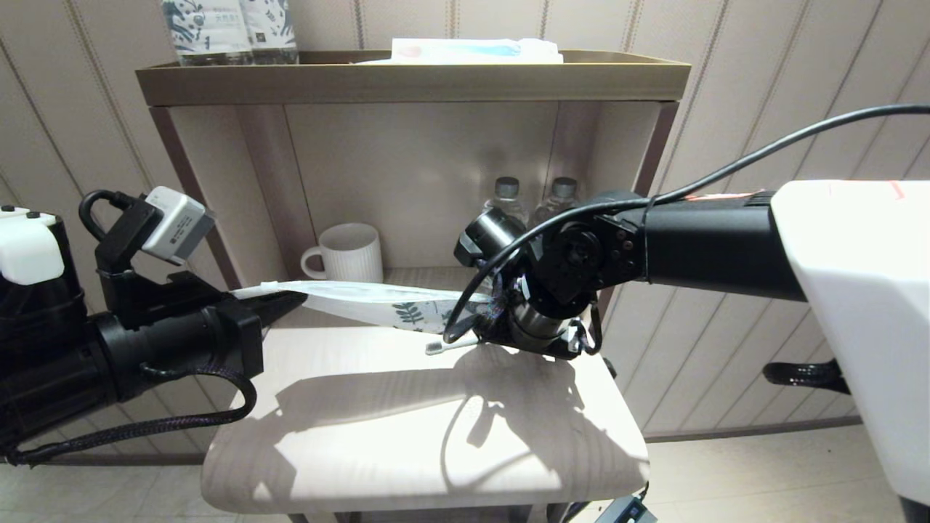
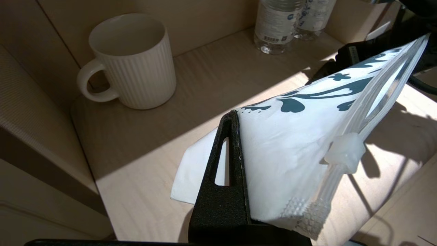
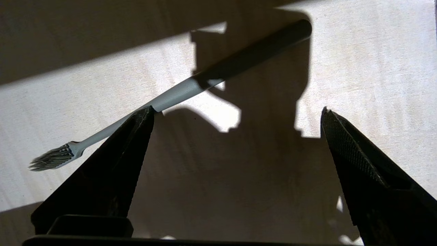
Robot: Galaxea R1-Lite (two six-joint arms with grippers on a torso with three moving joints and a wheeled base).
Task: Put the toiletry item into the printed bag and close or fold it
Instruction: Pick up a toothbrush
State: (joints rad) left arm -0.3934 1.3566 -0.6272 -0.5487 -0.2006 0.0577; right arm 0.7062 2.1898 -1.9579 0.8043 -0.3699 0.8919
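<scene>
On the surface (image 1: 407, 407) your right tool (image 3: 235, 143) hangs wide open over the toothbrush (image 3: 177, 94), which lies flat and ungripped; closing off-centre could flick it away. Your left tool (image 1: 280, 301) pinches the bag (image 1: 378, 301) aloft, and a tug could pull it free. Bottle labels are unreadable.

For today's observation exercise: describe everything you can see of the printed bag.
The printed bag is a long, flat, white translucent plastic pouch with dark teal leaf and flower print toward its far end. A zip track with a pale slider runs along one edge. The left gripper pinches its plain end, holding it stretched in the air over the table. Its printed end reaches the right arm.
</scene>
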